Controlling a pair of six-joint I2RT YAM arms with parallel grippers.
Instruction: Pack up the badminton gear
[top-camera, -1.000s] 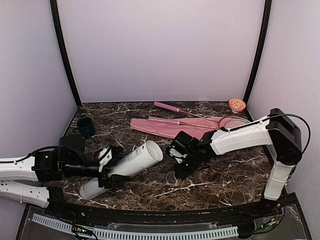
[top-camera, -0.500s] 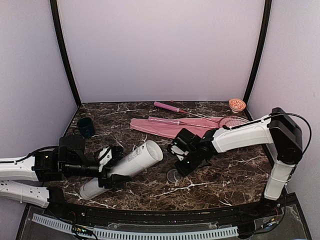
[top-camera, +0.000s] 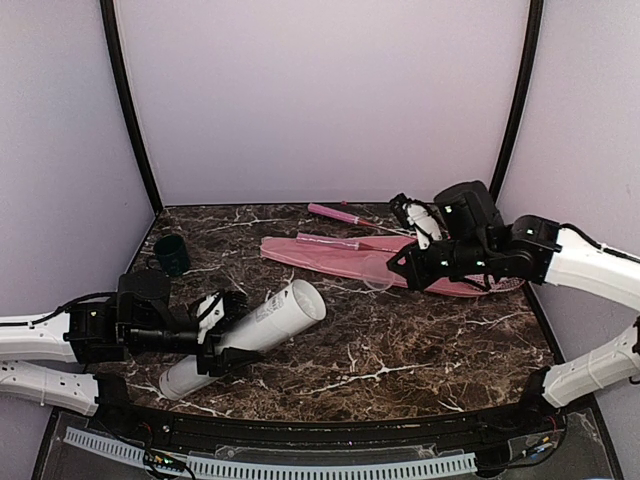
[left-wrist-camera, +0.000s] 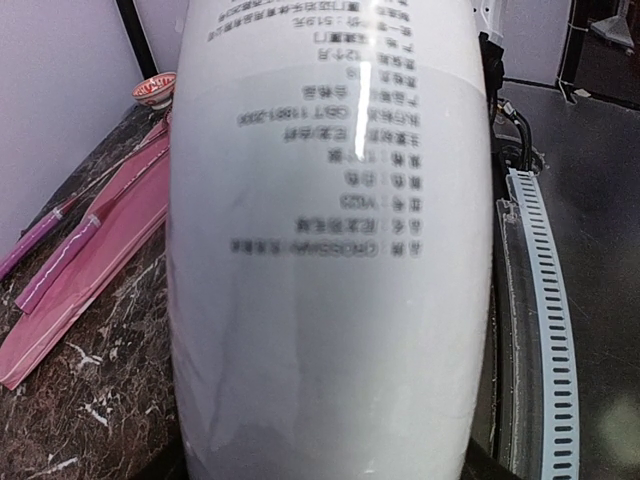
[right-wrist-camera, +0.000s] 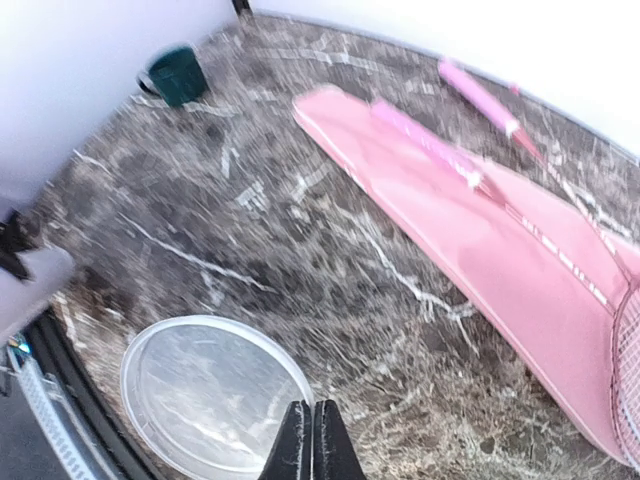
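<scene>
- The table (top-camera: 420, 340) is dark marble-look stone with white veins. Most of its near half is bare.
- Pale lilac walls (top-camera: 320, 100) close it in on three sides, with black posts (top-camera: 125, 100) at the two back corners.
- A black curved rim runs along the near edge, with a white slotted duct (top-camera: 300, 465) below it.
- The left gripper (top-camera: 225, 340) is clamped round the tube (top-camera: 270, 318). The tube is held aslant at the near left, its open end raised toward the table's middle. In the left wrist view the tube fills the frame and shows blurred print.
- The right gripper (right-wrist-camera: 312, 440) has its fingers pressed together on the edge of a clear round lid (right-wrist-camera: 215, 395). From above, the lid sits over the cover's near edge.
- The cover (top-camera: 330, 257) lies flat across the back half of the table, narrow end to the left and wide end under the right arm.
- One of the rackets (top-camera: 330, 241) lies on the cover with its handle to the left; the other's handle (top-camera: 335, 213) lies behind the cover, close to the back wall.
- A green cup (top-camera: 171, 254) stands upright near the back left corner.
- An orange bowl (left-wrist-camera: 153, 90) sits at the back by a post. The right arm hides it from above.
</scene>
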